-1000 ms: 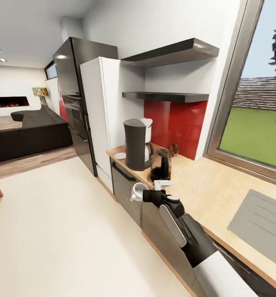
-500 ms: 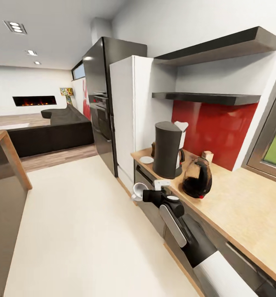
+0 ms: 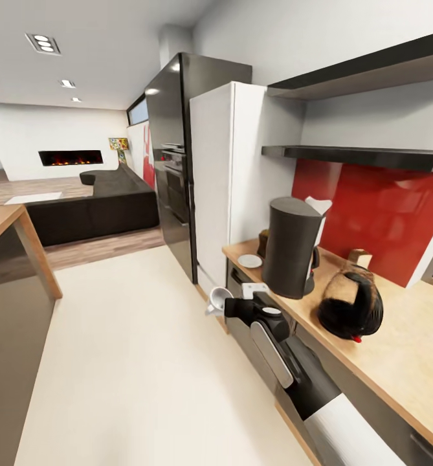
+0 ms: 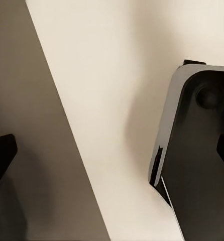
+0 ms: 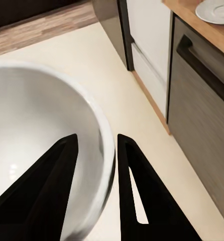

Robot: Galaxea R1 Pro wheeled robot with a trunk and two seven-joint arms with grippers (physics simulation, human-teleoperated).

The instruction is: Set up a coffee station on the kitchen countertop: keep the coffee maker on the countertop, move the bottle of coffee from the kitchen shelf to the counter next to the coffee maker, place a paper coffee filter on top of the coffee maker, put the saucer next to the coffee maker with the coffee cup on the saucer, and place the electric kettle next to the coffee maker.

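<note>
My right gripper (image 3: 229, 306) is shut on the white coffee cup (image 3: 217, 301), held tilted over the floor in front of the grey cabinets. In the right wrist view the fingers (image 5: 142, 196) pinch the cup's rim (image 5: 104, 165). The tall grey coffee maker (image 3: 294, 249) stands on the kitchen countertop (image 3: 397, 343) with a white paper filter (image 3: 320, 207) on top. The white saucer (image 3: 249, 261) lies left of it, also seen as the saucer (image 5: 217, 10). The dark electric kettle (image 3: 351, 304) sits to its right. A small dark brown-topped bottle (image 3: 263, 243), possibly the bottle of coffee, stands behind the saucer. My left gripper (image 4: 112, 150) hangs open over the floor.
Two black shelves (image 3: 365, 155) hang over the red backsplash. A tan-topped item (image 3: 359, 257) stands behind the kettle. A white fridge (image 3: 219, 181) and black oven column (image 3: 174, 162) flank the counter's end. A wooden island (image 3: 6, 223) is at left, beside wide cream floor (image 3: 125, 349).
The camera has swung and come nearer, so the counter, coffee maker and kettle look larger and further right. The right arm keeps the cup in the same spot of the view.
</note>
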